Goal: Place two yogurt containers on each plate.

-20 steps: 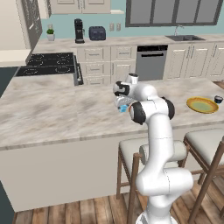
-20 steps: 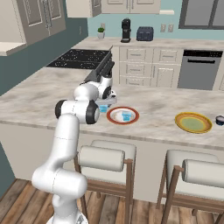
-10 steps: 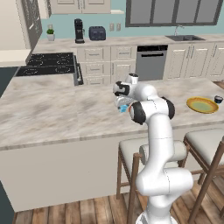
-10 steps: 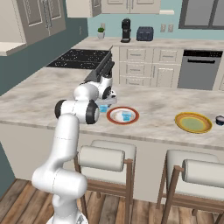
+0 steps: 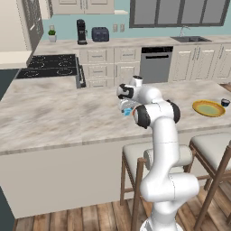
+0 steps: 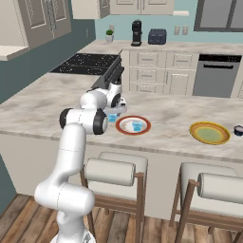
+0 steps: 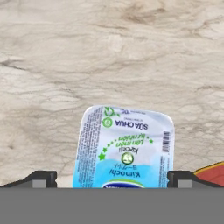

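A pale blue yogurt container with a printed foil lid stands on the marble counter, just left of the white plate with the red-orange rim. My gripper is open and low over this cup, with one fingertip on each side of it. From the base views, the gripper hangs over the cup. A second pale blue yogurt container sits on the red-rimmed plate. The yellow plate lies far to the right, and a dark yogurt container stands beside it on the counter.
The red plate's rim is close to my right fingertip. Two padded stools stand against the counter's near edge. A stove and a back counter with a coffee maker and toaster are far behind.
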Robot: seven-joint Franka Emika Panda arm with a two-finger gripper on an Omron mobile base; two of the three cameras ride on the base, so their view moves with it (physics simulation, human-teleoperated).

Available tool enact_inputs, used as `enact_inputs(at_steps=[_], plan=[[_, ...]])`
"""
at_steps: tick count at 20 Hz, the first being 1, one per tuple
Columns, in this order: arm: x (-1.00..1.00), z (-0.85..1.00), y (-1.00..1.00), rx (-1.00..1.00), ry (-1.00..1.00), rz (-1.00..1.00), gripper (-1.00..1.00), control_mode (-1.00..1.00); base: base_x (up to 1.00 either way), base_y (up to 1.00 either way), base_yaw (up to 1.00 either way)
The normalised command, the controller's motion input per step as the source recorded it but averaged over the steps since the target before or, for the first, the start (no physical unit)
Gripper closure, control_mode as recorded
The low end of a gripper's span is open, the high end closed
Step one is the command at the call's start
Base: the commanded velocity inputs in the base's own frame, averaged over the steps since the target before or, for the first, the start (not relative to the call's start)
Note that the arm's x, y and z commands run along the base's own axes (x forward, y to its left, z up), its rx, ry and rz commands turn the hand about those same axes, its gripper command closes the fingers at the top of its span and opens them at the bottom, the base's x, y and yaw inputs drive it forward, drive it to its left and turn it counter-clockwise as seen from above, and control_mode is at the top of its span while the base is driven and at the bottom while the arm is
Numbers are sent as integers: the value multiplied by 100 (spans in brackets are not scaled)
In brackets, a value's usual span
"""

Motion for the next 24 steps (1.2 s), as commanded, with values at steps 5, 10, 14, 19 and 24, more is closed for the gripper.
enact_inputs(at_steps=[5, 10, 14, 19, 24], plan=[[0, 3, 0, 0, 0, 0, -100, -100, 0, 0, 0], [0, 3, 0, 0, 0, 0, -100, -100, 0, 0, 0], [3, 0, 0, 0, 1, 0, -100, -100, 0, 0, 0], [0, -6, 0, 0, 1, 0, -100, -100, 0, 0, 0], [0, -11, 0, 0, 0, 0, -100, -100, 0, 0, 0]])
